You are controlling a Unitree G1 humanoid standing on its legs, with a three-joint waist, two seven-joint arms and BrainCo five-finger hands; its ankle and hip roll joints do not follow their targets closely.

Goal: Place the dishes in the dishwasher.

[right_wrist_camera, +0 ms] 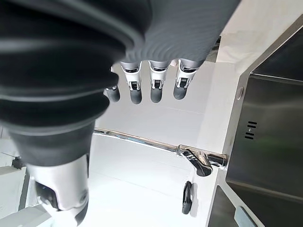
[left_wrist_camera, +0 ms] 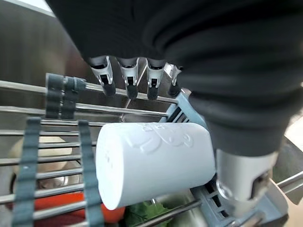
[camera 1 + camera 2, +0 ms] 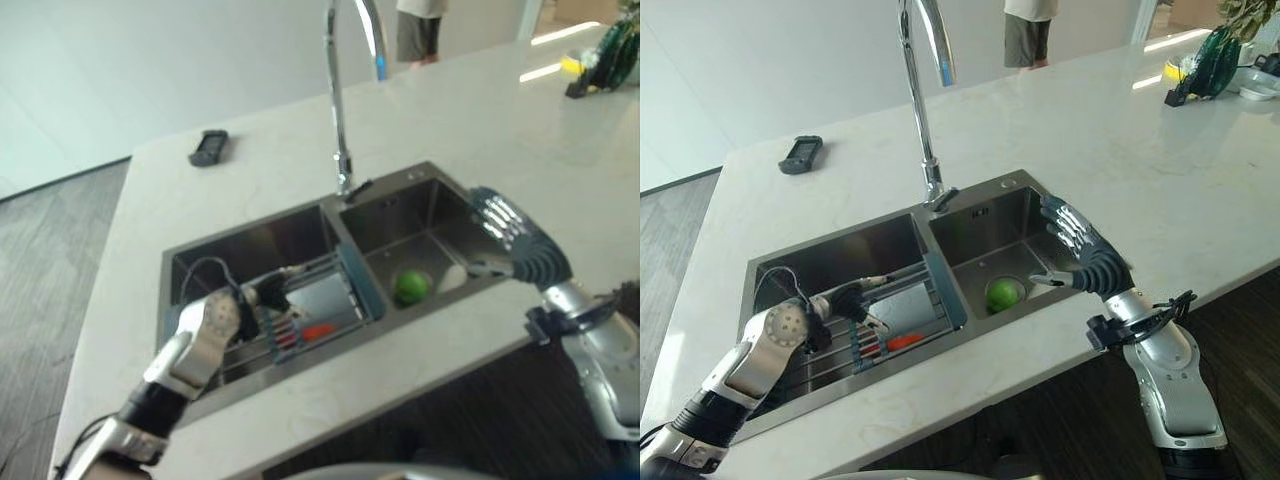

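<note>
A white cup (image 2: 151, 161) lies on its side on the grey-slatted rack (image 2: 66, 123) across the left sink basin (image 3: 200, 265); it also shows as the pale cup (image 3: 905, 308). My left hand (image 3: 790, 325) reaches over the rack, its straight fingers (image 2: 128, 80) stretched past the cup and its thumb beside it, open. My right hand (image 3: 1080, 250) hovers open over the right edge of the right basin (image 3: 990, 225), its fingers (image 1: 158, 85) spread. In that basin lie a green round thing (image 3: 1005, 293) and a white piece (image 3: 452, 277).
An orange item (image 3: 904, 341) and a beige one (image 2: 28, 151) lie under the rack. The tall faucet (image 3: 925, 100) rises behind the sink divider. A black device (image 3: 209, 147) lies on the white counter at the back left. A person (image 3: 1030, 30) stands beyond the counter.
</note>
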